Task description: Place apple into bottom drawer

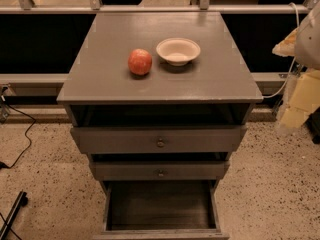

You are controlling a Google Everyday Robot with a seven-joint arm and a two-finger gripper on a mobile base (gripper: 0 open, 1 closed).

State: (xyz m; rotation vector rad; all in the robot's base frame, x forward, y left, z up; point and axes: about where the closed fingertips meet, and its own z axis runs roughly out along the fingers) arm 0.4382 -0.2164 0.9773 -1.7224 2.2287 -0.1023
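1. Sitting on the grey surface (215, 79), the apple (140, 61) rests just left of the cream bowl (178, 50).
2. The bottom drawer (160, 206) stands pulled open below.
3. The end effector (299, 101) hangs at the right edge, well apart; it is fully open.

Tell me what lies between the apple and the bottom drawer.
Camera view: below the apple, the cabinet top's front edge, then the top drawer and middle drawer, then the open bottom drawer. The gripper hangs off the cabinet's right side, not between.
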